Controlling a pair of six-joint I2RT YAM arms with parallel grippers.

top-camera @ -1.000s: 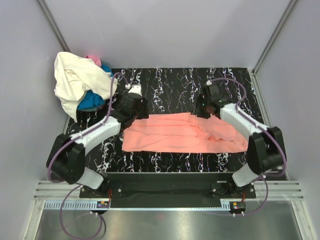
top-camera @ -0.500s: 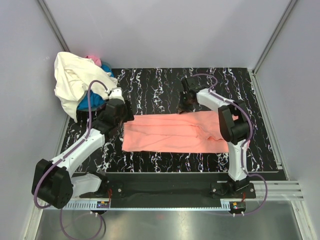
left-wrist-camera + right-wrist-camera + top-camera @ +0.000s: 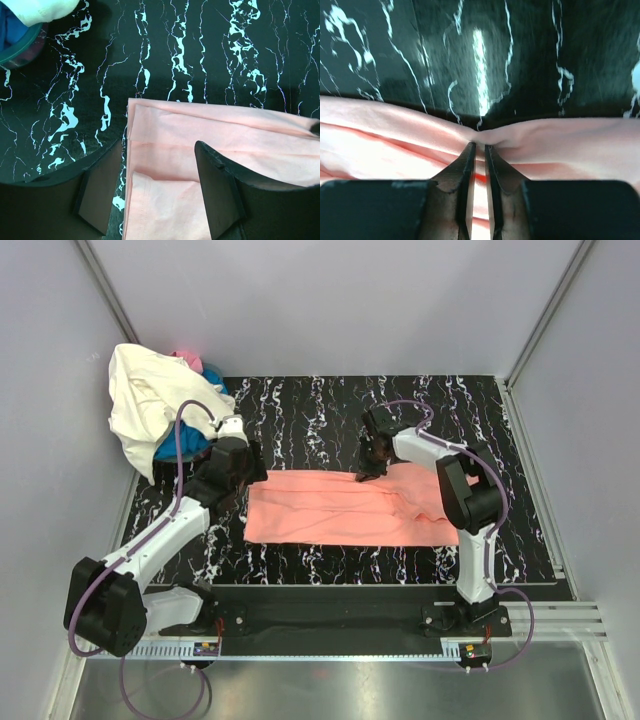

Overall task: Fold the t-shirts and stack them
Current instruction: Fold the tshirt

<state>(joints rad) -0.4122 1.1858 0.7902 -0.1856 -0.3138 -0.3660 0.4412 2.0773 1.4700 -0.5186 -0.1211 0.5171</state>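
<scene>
The salmon-pink t-shirt [image 3: 350, 508] lies folded in a long strip across the black marbled table [image 3: 330, 410]. My left gripper [image 3: 247, 473] is open just above its far left corner. In the left wrist view the gripper [image 3: 157, 177] straddles the shirt's left edge [image 3: 165, 150], with one finger [image 3: 100, 190] over the table. My right gripper [image 3: 367, 470] is shut on the middle of the shirt's far edge. In the right wrist view the gripper [image 3: 479, 146] pinches a bunched fold of the shirt [image 3: 570, 140].
A heap at the far left corner holds the cream-white shirt [image 3: 145, 405], the bright blue shirt [image 3: 180, 445] and a bit of hot pink [image 3: 185, 358]. The heap shows at the top left of the left wrist view [image 3: 40, 10]. Grey walls enclose the table.
My right gripper came down to the middle of the shirt's far edge and closed on the cloth. My left gripper moved left to the far left corner and now holds still.
</scene>
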